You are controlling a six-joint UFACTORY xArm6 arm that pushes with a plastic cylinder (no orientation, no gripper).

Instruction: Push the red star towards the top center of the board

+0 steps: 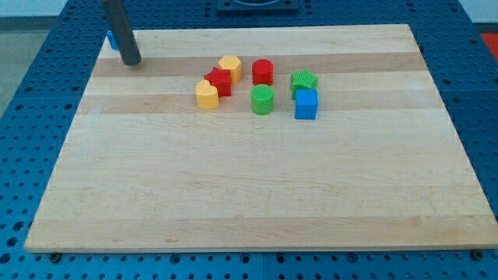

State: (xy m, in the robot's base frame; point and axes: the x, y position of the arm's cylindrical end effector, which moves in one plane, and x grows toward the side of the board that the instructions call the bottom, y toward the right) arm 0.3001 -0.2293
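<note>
The red star (219, 81) lies on the wooden board (257, 187) left of the top centre. It touches a yellow hexagon (230, 68) at its upper right and a yellow heart-like block (206, 95) at its lower left. My tip (131, 61) is near the board's top left corner, well to the left of the red star and apart from it. A red cylinder (263, 71) stands to the right of the star.
A green cylinder (262, 99), a green star (304, 80) and a blue cube (306, 104) sit right of the cluster. A blue block (112, 38) shows partly behind the rod at the top left corner. Blue perforated table surrounds the board.
</note>
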